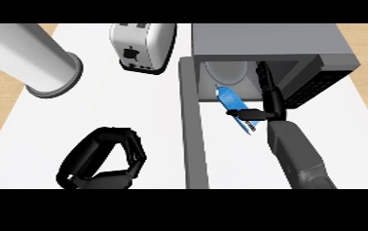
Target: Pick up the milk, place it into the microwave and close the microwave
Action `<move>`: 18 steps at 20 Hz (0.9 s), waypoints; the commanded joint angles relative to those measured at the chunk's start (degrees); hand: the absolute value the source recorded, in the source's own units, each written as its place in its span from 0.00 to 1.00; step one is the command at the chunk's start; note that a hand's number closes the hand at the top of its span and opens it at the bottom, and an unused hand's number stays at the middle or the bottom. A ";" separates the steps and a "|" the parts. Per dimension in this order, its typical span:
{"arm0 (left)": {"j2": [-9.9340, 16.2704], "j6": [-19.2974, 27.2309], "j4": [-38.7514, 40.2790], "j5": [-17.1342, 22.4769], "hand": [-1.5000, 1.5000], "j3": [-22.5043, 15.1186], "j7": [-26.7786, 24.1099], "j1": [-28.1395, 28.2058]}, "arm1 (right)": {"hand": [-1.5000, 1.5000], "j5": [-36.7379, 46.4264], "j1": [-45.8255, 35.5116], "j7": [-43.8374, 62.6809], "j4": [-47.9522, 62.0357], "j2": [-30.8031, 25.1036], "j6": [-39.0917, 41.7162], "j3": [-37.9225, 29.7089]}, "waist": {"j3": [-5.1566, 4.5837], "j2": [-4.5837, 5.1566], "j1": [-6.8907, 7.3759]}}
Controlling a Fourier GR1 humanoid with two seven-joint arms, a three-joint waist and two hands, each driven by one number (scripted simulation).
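The milk (231, 100), a blue and white carton, is tilted at the mouth of the open microwave (287, 42), its upper end inside the cavity in front of the round turntable (226, 71). My right hand (267, 109) is open at the carton's right, its thumb pressed across the carton's lower part and its fingers (265, 79) reaching into the cavity. The microwave door (194, 137) stands swung out toward me, left of the carton. My left hand (108, 159) rests near the lower left with relaxed, curved fingers and nothing in it.
A silver toaster (142, 47) stands left of the microwave at the back. A large white cylinder (43, 62) lies at the far left. The white counter (137, 103) stretches between the left hand and the toaster.
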 commanded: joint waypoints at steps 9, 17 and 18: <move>-1.10 1.30 11.71 -12.58 1.00 -10.45 -2.02 -4.07 | 0.00 -0.08 21.30 6.15 -26.56 1.34 6.15 7.87 | -0.17 -0.66 -2.41; -1.15 3.46 22.03 -10.97 1.00 -18.19 -7.02 -6.80 | 0.00 -4.62 39.68 13.73 -55.09 -0.95 11.76 10.14 | -0.19 -0.47 -2.88; -1.15 8.53 24.27 -10.45 1.00 -23.34 -6.43 -9.12 | 0.00 -4.84 41.30 13.34 -56.29 -0.96 11.82 10.10 | -0.19 -0.35 -3.57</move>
